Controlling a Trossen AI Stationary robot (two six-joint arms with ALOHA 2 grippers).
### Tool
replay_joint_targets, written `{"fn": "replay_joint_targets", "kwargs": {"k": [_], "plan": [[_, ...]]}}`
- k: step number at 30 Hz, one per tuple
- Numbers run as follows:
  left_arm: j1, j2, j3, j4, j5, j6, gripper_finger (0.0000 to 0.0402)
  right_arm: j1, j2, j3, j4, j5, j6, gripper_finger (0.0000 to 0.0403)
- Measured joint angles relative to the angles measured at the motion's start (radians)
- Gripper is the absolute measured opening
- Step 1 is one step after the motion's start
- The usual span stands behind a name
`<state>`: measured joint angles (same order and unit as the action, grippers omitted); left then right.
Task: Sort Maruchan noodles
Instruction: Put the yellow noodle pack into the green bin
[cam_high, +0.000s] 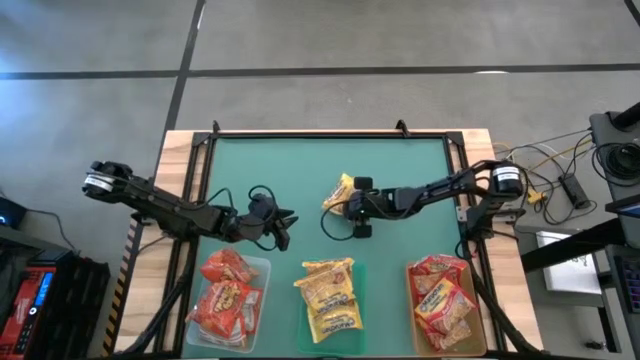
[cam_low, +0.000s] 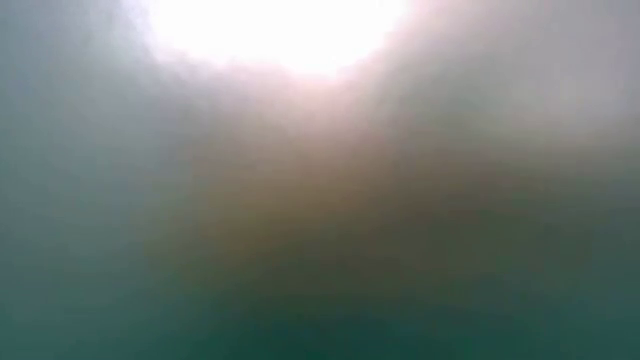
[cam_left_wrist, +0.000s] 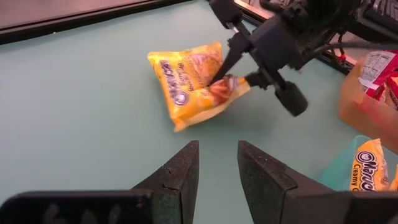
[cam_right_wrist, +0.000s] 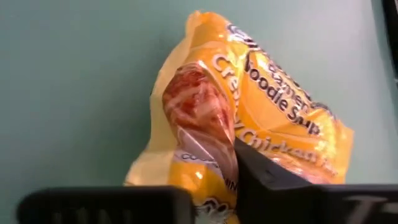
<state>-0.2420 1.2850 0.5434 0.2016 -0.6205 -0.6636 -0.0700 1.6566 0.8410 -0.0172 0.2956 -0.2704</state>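
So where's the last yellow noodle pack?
In the high view the yellow pack lies mid-table, pinched by the right gripper, above the middle tray.

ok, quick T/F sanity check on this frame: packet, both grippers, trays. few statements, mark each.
1. The right gripper is closed on a yellow noodle packet on the green mat. True.
2. The left gripper holds a red packet. False: it holds nothing, its fingers slightly apart over bare mat.
3. The middle tray holds yellow packets. True.
4. The gripped packet already lies inside a tray. False: it is out on the mat, apart from all three trays.
5. The tray nearest the left arm holds yellow packets. False: its packets are red-orange.
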Motion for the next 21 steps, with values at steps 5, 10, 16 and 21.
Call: {"fn": "replay_joint_targets", "kwargs": {"k": [5, 10, 16, 21], "plan": [[0.0, -0.001, 0.0, -0.001, 0.0, -0.006, 0.0094, 0.0, -0.095, -0.002, -0.043, -0.174, 0.088, 0.002], [0.002, -0.019, 0.0, -0.002, 0.001, 0.014, 0.0094, 0.019, -0.182, -0.002, -0.023, -0.404, 0.221, 0.0021], [0.012, -0.081, 0.0, -0.014, 0.001, 0.054, 0.0094, 0.106, -0.283, -0.002, 0.003, -0.419, 0.3, 0.002], [0.025, -0.127, 0.0, -0.046, 0.001, 0.056, 0.0094, 0.243, -0.319, -0.002, 0.099, -0.428, 0.382, 0.002]]}}
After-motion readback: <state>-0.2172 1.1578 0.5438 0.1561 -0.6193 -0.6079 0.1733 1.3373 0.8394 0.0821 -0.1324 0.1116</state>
